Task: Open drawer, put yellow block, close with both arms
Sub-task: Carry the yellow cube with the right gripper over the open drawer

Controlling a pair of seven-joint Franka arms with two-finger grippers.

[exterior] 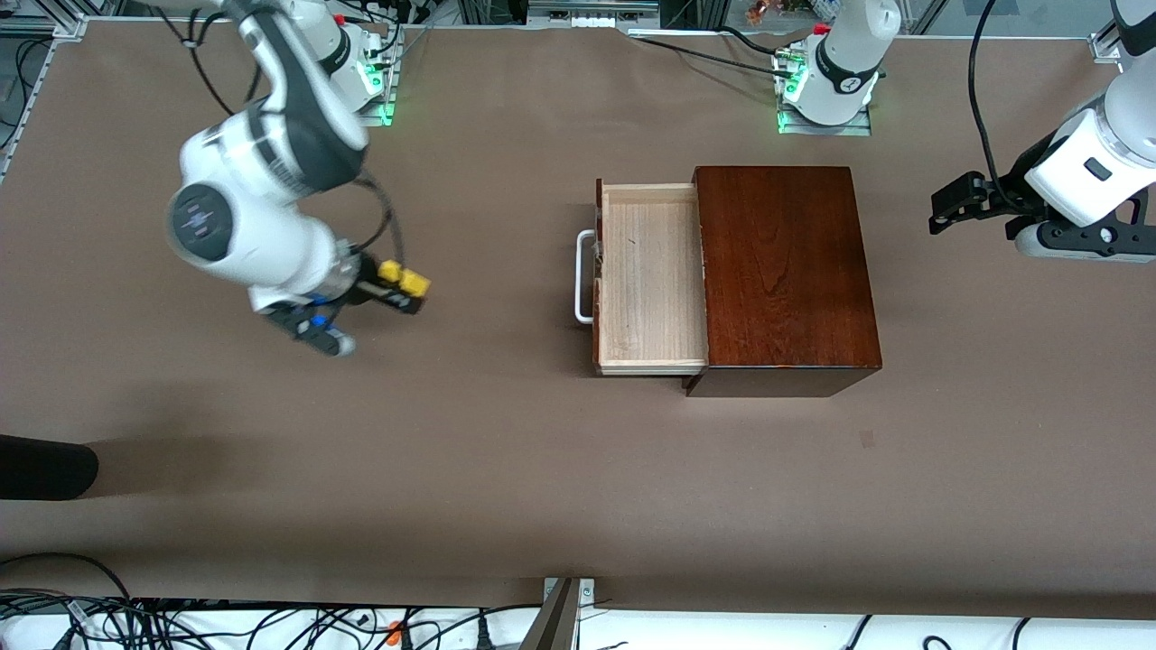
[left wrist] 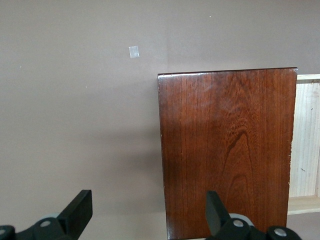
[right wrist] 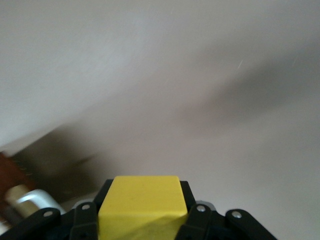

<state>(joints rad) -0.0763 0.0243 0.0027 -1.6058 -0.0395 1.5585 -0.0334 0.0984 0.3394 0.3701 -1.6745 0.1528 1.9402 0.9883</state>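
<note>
Both tools differ: right tool (exterior: 408, 291) pinches the yellow block (exterior: 404, 279) above bare table, left tool (exterior: 944, 209) spread.

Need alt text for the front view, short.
The right claw holds the yellow block in the air over bare table toward the right arm's end, short of the open drawer. The drawer sticks out of the wooden box, tray bare, white handle toward the block. The left claw waits open off the box's other end.
</note>
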